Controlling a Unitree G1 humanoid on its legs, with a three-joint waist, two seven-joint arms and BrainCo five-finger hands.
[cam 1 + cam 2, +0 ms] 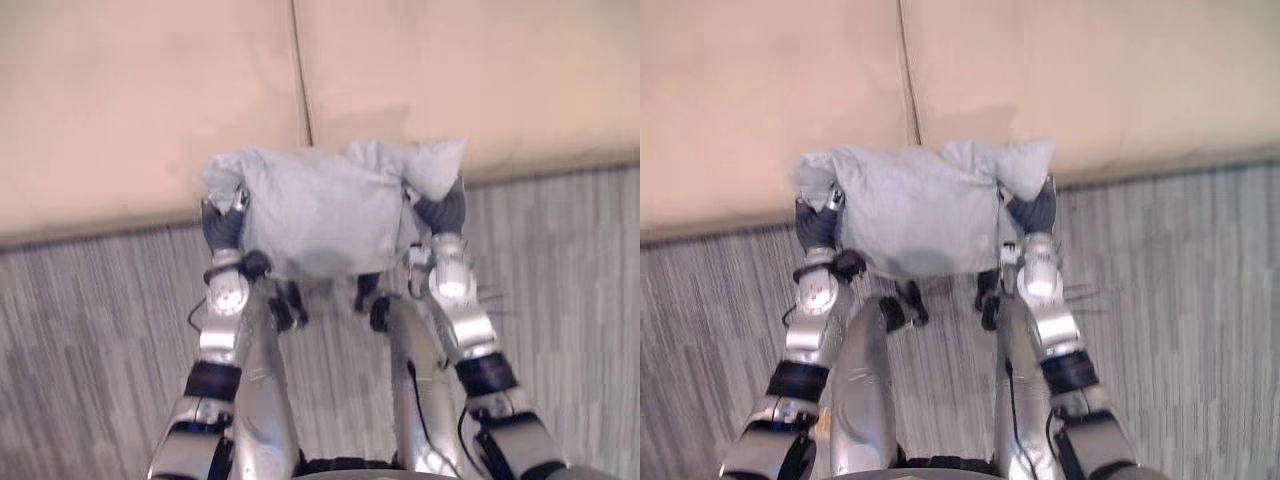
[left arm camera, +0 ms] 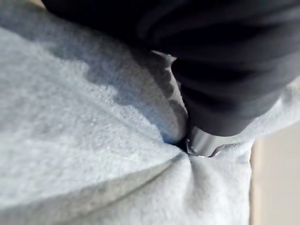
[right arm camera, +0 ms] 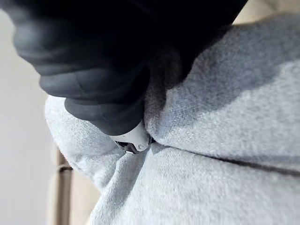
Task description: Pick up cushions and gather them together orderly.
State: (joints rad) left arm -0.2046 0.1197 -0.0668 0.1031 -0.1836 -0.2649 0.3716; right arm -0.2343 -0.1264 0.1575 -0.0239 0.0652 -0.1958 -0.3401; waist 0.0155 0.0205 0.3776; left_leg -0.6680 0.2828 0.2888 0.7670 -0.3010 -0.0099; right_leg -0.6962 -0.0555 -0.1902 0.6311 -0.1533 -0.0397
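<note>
1. Left hand (image 2: 225,70): its dark ribbed cover is pressed hard against the grey cushion (image 1: 320,210), and the fabric puckers into folds right where the hand sinks in. Open or closed: closed, with the business end buried in the cloth.
2. Right hand (image 3: 93,61): same story on the opposite side, with the cover against the cushion and the fabric creased around it. It's closed too.
3. Cushion is light grey, soft and fleecy. It sits between the two hands, left hand at its left edge and right hand at its right edge.
4. Its right far corner bunches up above the right hand, and the left far corner droops over the left hand.
5. Cushion hangs over the line where the grey striped carpet (image 1: 90,330) meets the beige padded surface (image 1: 150,100). Can't tell whether it touches either.
6. Seam (image 1: 300,70) in the beige surface runs away from the robot and meets the cushion's far edge near its middle.
</note>
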